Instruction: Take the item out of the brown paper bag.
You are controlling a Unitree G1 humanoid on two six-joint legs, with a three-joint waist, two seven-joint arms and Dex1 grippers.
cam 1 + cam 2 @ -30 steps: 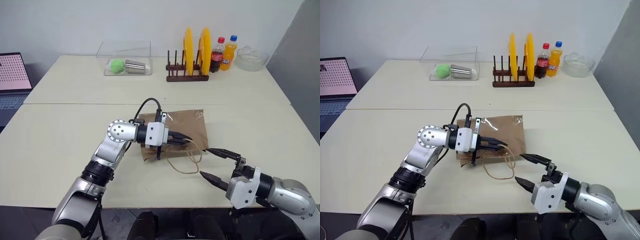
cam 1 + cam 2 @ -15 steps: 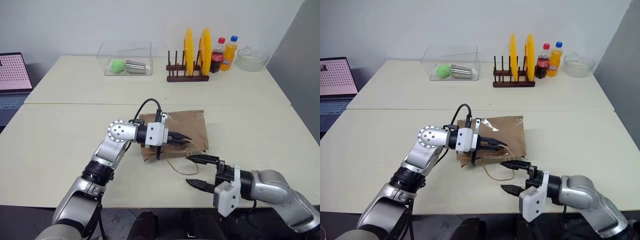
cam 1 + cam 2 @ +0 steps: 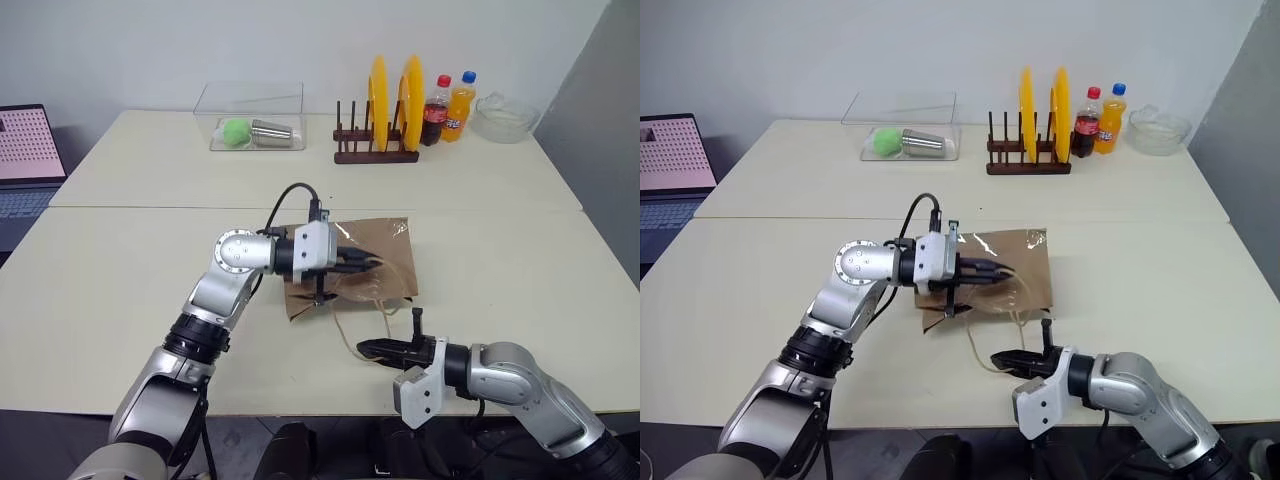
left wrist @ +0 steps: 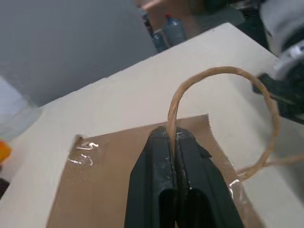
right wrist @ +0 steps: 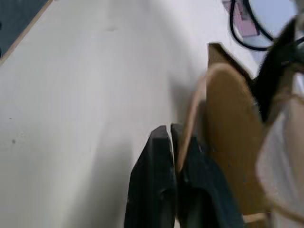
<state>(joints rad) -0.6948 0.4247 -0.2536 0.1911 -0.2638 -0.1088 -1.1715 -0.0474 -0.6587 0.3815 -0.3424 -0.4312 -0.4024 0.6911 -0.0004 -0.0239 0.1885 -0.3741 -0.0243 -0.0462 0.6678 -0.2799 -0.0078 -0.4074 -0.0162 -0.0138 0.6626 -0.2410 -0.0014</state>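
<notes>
Pale tabletops run back to a white wall, with a rack [image 3: 375, 152] of yellow plates, two bottles [image 3: 447, 105], a glass bowl [image 3: 504, 117] and a clear tray [image 3: 255, 118] holding a green ball [image 3: 234, 131] and a metal cup [image 3: 275, 132] at the far side, and a laptop [image 3: 25, 158] off at the left edge. Front and centre lies the bag [image 3: 375, 262], flat on the near table, creased, mouth toward the robot. Left arm reaches in from the left, elbow bent, wrist turned so the left gripper [image 3: 368, 264] points roughly level across the bag; its fingers are pressed together on one handle [image 4: 223, 95], which arches up out of the tips in the wrist view. Right arm comes in low from the right, forearm near the table edge, right gripper [image 3: 368, 349] pointing left just above the tabletop in front of the bag's mouth. Its fingers are shut together, and the second handle [image 3: 350, 325] runs right by the tips; whether the cord is actually pinched between them is hard to make out. As for the item, nothing pale shows outside the bag, and the paper hides whatever lies within. The bag's near edge is partly covered by the left gripper.
</notes>
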